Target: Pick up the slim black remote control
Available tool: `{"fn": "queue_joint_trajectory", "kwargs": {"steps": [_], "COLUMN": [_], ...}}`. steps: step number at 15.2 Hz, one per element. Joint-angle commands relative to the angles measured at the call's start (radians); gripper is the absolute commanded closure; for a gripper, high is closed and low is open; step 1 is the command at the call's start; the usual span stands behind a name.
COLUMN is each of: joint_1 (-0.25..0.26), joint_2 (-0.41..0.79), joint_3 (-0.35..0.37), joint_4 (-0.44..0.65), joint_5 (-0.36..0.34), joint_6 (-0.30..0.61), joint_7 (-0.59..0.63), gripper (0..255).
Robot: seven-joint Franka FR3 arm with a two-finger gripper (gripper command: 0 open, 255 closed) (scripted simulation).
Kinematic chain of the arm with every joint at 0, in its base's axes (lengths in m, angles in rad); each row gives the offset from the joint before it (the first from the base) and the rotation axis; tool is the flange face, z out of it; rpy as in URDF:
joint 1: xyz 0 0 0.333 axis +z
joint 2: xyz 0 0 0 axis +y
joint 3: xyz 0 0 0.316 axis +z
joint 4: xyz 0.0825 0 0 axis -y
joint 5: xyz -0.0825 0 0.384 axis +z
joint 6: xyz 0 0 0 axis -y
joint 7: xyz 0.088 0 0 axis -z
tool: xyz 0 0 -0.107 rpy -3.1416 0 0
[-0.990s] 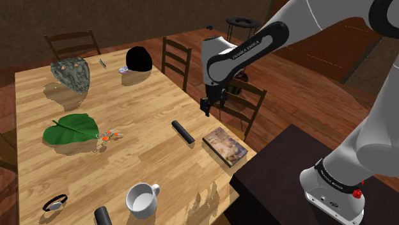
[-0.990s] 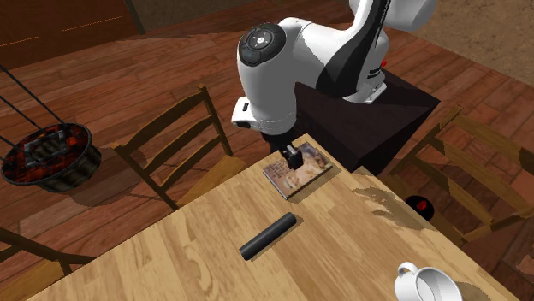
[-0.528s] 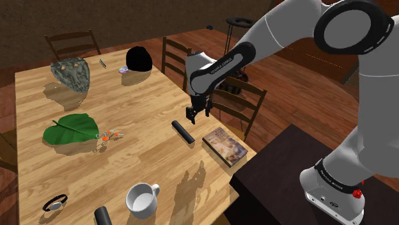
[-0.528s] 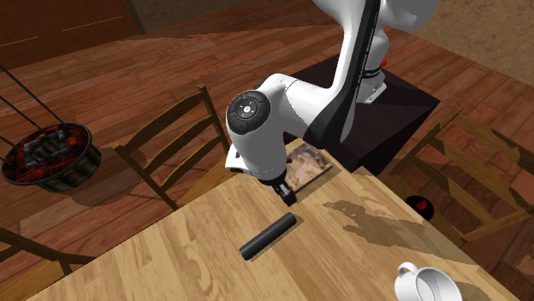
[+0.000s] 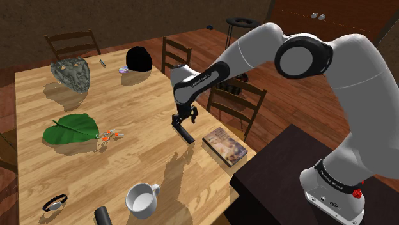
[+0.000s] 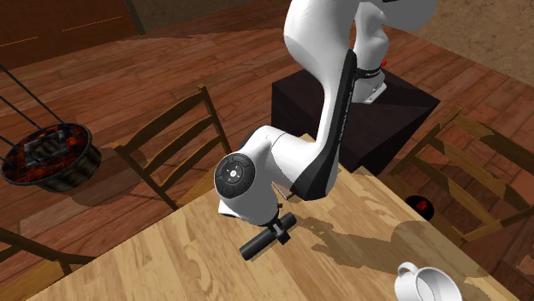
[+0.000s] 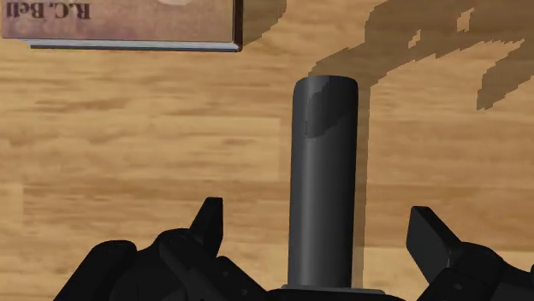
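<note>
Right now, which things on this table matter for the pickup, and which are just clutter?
Job: remote; gripper, open, straddling the remote without touching it.
Clutter: book; mug; leaf.

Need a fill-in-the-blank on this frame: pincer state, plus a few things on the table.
The pincer is ___, with one finger on each side of the remote.
The remote is coloured ___.
The mug on the table is ___.
The leaf is ___.
Missing words: open, black, white, green.
</note>
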Motion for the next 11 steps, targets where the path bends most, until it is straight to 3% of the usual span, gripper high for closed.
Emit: {"fn": "queue_joint_trajectory", "kwargs": {"steps": [1,10,11], "joint_1": [0.016,0.025,0.026], "joint_2": [0.068,0.154,0.158], "joint_3": [0.001,-0.008,-0.008], "joint_4": [0.082,0.129,0.133], "joint_5": [-0.001,-0.008,-0.008], "joint_6": [-0.014,0.026,0.025], "joint_7": [0.003,-0.001,-0.001], "gripper": [0,0,255]}}
